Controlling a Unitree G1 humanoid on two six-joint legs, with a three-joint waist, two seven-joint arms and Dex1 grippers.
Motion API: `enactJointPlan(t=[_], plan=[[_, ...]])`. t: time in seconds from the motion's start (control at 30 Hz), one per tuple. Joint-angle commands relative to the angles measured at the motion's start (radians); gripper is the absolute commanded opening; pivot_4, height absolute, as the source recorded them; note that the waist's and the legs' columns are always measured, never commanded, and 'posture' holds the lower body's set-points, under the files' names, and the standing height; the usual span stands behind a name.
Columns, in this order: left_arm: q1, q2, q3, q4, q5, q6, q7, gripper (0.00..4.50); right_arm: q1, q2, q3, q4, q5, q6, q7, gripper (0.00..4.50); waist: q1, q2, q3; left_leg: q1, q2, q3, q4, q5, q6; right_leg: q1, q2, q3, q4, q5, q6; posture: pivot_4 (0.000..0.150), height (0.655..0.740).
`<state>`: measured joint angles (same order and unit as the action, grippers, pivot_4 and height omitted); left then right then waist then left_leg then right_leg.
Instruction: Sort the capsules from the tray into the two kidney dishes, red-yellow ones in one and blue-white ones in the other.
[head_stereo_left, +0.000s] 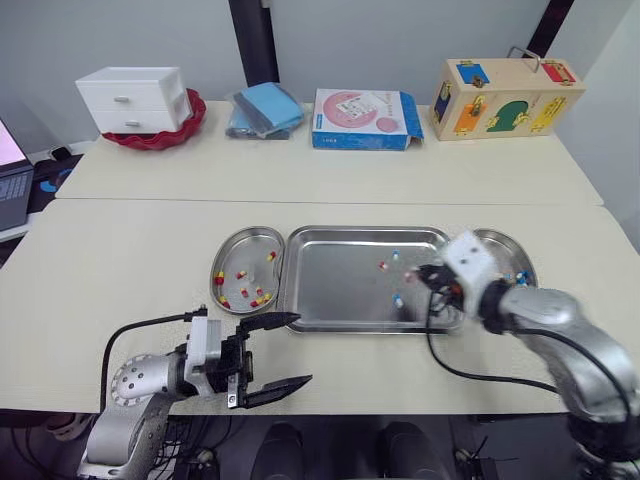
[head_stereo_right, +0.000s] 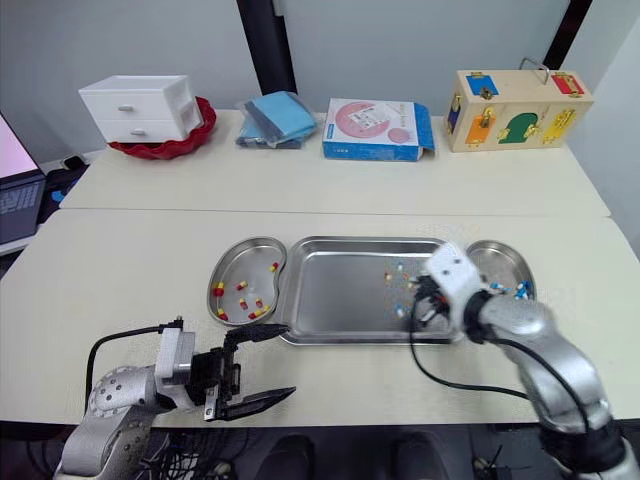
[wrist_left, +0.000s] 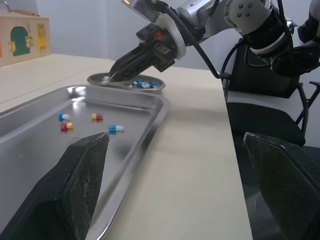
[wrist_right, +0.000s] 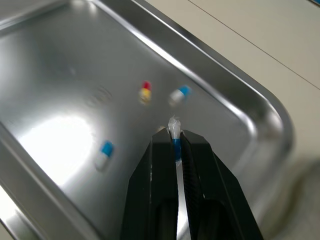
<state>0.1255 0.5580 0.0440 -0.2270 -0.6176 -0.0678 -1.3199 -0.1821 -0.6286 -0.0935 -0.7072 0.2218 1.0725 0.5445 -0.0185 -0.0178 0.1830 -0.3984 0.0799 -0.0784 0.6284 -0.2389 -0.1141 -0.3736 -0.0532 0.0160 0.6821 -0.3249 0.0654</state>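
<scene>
A steel tray (head_stereo_left: 340, 300) lies mid-table with a few loose capsules, among them a red-yellow one (wrist_right: 145, 91) and two blue-white ones (wrist_right: 179, 95) (wrist_right: 104, 152). The left kidney dish (head_stereo_left: 236, 250) holds several red-yellow capsules (head_stereo_left: 260, 298). Blue-white capsules (wrist_left: 142, 84) lie in the right kidney dish (head_stereo_left: 500, 243). My right gripper (wrist_right: 175, 131) hangs over the tray's right part, shut on a blue-white capsule (wrist_right: 176, 142). Near the table's front edge, in front of the left dish, my left gripper (head_stereo_left: 304, 348) stands open and holds nothing.
Along the back of the table stand a white drawer box (head_stereo_left: 135, 98) on a red dish, a blue cloth (head_stereo_left: 265, 108), a flat carton (head_stereo_left: 365, 118) and a wooden toy box (head_stereo_left: 505, 98). A laptop (head_stereo_left: 12, 180) sits at the far left.
</scene>
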Motion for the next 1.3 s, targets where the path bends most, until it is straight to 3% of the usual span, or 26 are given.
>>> enactJointPlan(t=[0.03, 0.2, 0.5, 0.87, 0.97, 1.07, 1.3], plan=[[-0.003, -0.017, -0.008, -0.007, -0.026, -0.011, -0.024, 4.50, 0.060, -0.036, -0.155, -0.056, 0.030, 0.031, 0.011, 0.06, -0.004, 0.000, 0.000, 0.000, 0.000, 0.000, 0.000, 0.000, 0.000, 0.000, 0.000, 0.000, 0.000, 0.000, 0.000, 0.150, 0.7078], [-0.014, -0.042, -0.013, 0.010, -0.024, -0.026, -0.041, 4.50, 0.139, -0.072, -0.235, -0.034, 0.030, 0.033, -0.003, 0.06, -0.009, 0.001, 0.000, 0.000, 0.000, 0.000, 0.000, 0.000, 0.000, 0.000, 0.000, 0.000, 0.000, 0.000, 0.000, 0.150, 0.7078], [-0.036, -0.071, -0.007, 0.028, -0.018, -0.051, -0.043, 4.50, 0.139, -0.077, -0.225, 0.028, -0.003, 0.015, -0.095, 0.06, -0.009, 0.001, 0.000, 0.000, 0.000, 0.000, 0.000, 0.000, 0.000, 0.000, 0.000, 0.000, 0.000, 0.000, 0.000, 0.150, 0.7078], [-0.017, -0.076, 0.013, 0.020, -0.014, -0.063, -0.023, 4.50, 0.149, -0.084, -0.244, 0.050, 0.000, -0.043, -0.090, 2.93, -0.009, 0.001, 0.000, 0.000, 0.000, 0.000, 0.000, 0.000, 0.000, 0.000, 0.000, 0.000, 0.000, 0.000, 0.000, 0.150, 0.7078], [-0.006, -0.072, 0.023, 0.017, -0.007, -0.063, 0.005, 4.50, 0.165, -0.087, -0.246, 0.055, 0.008, -0.093, -0.068, 4.01, -0.009, 0.001, 0.000, 0.000, 0.000, 0.000, 0.000, 0.000, 0.000, 0.001, 0.000, 0.000, 0.000, 0.000, 0.000, 0.150, 0.7078], [-0.005, -0.076, 0.038, 0.022, 0.017, -0.077, 0.047, 4.50, 0.185, -0.096, -0.242, 0.056, 0.013, -0.133, -0.043, 4.44, -0.009, 0.001, 0.000, 0.000, 0.000, 0.000, 0.000, 0.000, 0.000, 0.001, 0.000, 0.001, 0.000, 0.000, 0.000, 0.150, 0.7078], [0.077, -0.027, 0.123, -0.029, 0.045, 0.000, 0.203, 4.50, 0.284, -0.118, -0.239, 0.053, 0.026, -0.351, 0.078, 4.44, -0.009, 0.001, 0.000, 0.001, 0.000, 0.000, 0.000, 0.000, 0.000, 0.001, 0.000, 0.001, 0.000, 0.000, 0.000, 0.150, 0.7078]])
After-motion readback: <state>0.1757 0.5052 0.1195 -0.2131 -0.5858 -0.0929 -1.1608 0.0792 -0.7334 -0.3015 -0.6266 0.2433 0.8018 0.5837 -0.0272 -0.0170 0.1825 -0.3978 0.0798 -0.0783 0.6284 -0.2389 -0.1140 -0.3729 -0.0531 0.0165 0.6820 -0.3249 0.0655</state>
